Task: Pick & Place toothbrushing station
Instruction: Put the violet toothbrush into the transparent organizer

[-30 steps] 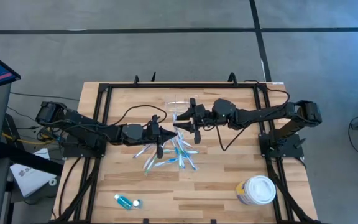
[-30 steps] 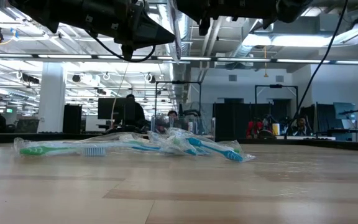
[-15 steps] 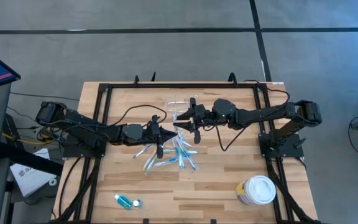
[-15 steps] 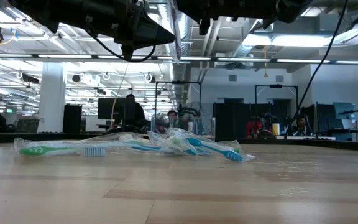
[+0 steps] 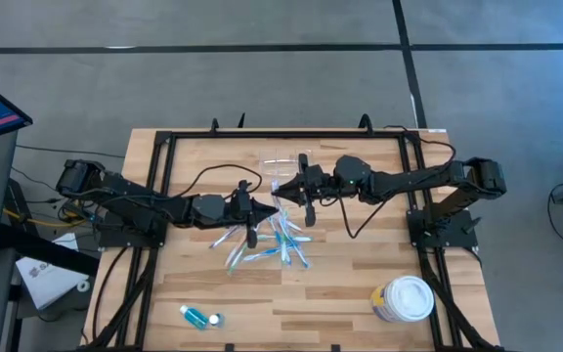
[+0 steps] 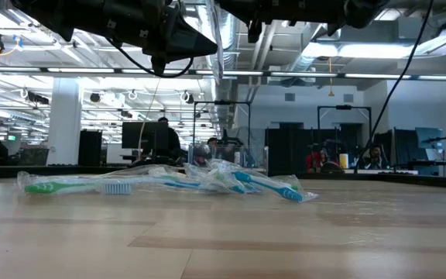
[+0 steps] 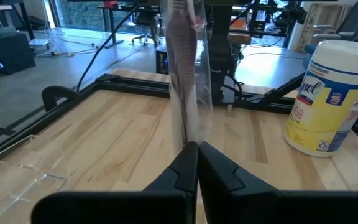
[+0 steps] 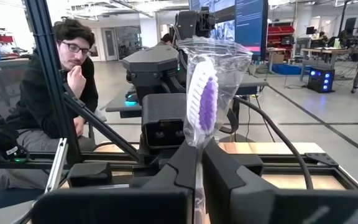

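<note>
Toothbrushing station [image 5: 280,166]: clear holder on surface [image 5: 360,284], far side, beside wrapped toothbrush pile [image 5: 267,244]. Right gripper [image 5: 306,188] jaws clamp purple bagged toothbrush [image 8: 202,102]; left gripper [image 5: 252,217] jaws grip clear wrapper [image 7: 185,74]. Wipes tub [image 7: 331,96] reads "Lysol".

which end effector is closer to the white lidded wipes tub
Right. The right end effector is mid-table, diagonally up from the tub at the near right corner; the left end effector sits farther left.

- 2 arms, 2 grippers: left gripper [image 5: 253,208], right gripper [image 5: 304,186]
- 1 clear holder [image 5: 280,166]
- 1 white-lidded wipes tub [image 5: 403,298]
- 1 small blue bottle [image 5: 199,317]
- 1 pile of wrapped toothbrushes [image 5: 267,244], exact count unclear
- 1 purple wrapped toothbrush [image 8: 202,102]
- 1 person [image 8: 55,93] close behind the table
</note>
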Robot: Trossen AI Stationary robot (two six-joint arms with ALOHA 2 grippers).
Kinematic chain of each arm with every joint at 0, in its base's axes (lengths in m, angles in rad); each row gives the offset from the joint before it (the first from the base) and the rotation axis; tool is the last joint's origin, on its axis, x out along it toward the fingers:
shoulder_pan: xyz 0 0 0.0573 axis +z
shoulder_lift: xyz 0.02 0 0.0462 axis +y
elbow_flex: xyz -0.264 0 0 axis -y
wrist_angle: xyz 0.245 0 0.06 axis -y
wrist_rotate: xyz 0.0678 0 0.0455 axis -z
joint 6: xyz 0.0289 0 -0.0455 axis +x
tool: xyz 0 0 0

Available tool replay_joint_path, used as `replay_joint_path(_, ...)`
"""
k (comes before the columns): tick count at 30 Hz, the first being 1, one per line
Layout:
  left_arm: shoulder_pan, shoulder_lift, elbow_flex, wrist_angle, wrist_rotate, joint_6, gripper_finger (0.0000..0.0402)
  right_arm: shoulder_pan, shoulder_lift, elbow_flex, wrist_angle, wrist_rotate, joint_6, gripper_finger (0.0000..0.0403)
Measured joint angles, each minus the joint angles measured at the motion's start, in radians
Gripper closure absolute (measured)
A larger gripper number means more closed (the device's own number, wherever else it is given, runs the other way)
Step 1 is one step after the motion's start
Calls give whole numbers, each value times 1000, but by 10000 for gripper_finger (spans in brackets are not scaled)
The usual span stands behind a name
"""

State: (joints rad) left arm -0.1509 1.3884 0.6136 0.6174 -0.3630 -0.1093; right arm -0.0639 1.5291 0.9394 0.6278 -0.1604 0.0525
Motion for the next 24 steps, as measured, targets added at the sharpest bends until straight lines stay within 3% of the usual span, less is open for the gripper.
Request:
replay_joint_path(13, 0, -7, 0, -11, -7, 0, 400, -39, 0, 2, -56, -6, -10, 402)
replay_joint_path(18, -1, -8, -9, -11, -73, -1, 400, -52, -14, 2, -80, -24, -19, 402)
replay_joint_path(24, 0, -8, -9, -12, -82, -3, 400, -88, -36, 2, -124, -23, -29, 403)
